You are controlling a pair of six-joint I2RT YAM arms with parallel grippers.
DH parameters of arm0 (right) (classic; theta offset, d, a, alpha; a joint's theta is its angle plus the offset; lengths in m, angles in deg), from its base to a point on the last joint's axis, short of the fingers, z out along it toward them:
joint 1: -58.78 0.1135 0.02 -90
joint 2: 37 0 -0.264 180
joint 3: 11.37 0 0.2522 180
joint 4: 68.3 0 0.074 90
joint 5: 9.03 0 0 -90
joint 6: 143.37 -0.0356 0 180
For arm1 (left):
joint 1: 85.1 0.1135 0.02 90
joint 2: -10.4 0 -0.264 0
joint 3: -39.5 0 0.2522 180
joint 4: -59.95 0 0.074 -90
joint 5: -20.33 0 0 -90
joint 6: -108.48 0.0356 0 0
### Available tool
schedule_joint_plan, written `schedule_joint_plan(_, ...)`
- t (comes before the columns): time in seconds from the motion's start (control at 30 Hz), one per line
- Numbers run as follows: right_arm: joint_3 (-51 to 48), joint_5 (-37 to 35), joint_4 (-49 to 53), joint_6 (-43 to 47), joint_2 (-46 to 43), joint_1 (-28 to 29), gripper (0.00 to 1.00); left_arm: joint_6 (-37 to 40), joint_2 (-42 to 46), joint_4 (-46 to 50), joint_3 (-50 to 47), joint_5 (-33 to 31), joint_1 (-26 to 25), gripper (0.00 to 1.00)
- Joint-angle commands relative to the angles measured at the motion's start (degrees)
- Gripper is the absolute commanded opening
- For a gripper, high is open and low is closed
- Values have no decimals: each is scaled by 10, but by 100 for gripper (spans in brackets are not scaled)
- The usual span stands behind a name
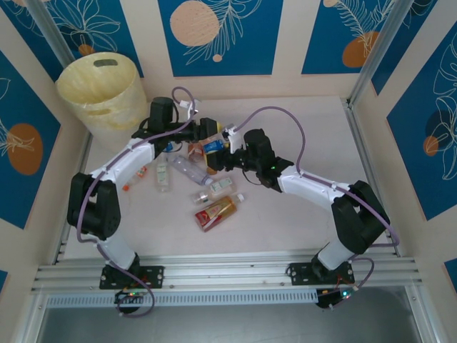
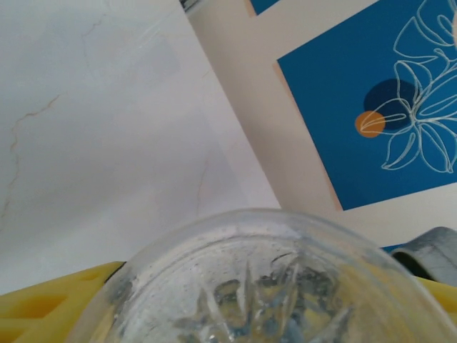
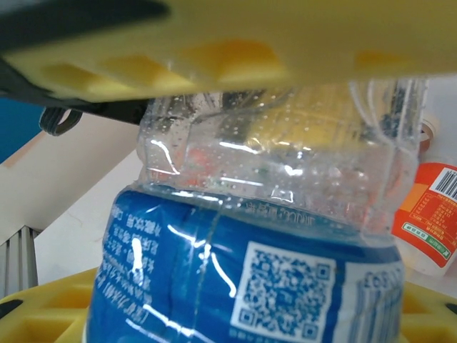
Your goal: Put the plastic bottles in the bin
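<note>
Squarely between right gripper jaws: blue-labelled bottle

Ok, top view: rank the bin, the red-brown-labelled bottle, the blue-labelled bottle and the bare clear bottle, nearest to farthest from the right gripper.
1. The blue-labelled bottle, in the right gripper's jaws.
2. The bare clear bottle, just to its left.
3. The red-brown-labelled bottle, toward the arm bases.
4. The bin, far left corner.
</note>
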Motion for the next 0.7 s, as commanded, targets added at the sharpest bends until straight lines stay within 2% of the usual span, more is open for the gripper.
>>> schedule_joint_plan(0.0, 16, 13, -31, 11, 6, 7, 59, -15, -6, -36, 0, 10, -2, 65)
schedule_joint_plan(0.1, 16, 12, -30, 10, 5, 5, 62, -18, -9, -35, 5, 12, -1, 58)
schedule_joint_plan(0.2, 17, 15, -24, 4, -4, 0, 69, -15, -8, -24, 20, 9, 3, 55)
schedule_joint_plan(0.3, 14, 23, -11, -3, -23, -11, 82, 2, -6, 2, 46, -6, 11, 53)
schedule_joint_plan(0.37, 6, 35, -6, -4, -44, -21, 100, 23, -6, 34, 73, -21, 21, 53)
schedule_joint_plan(0.5, -15, 36, 6, -5, -91, -42, 100, 103, -9, 145, 166, -90, 41, 55)
schedule_joint_plan(0.67, -55, -16, 6, -25, -143, -72, 99, 213, -32, 305, 354, -232, 66, 54)
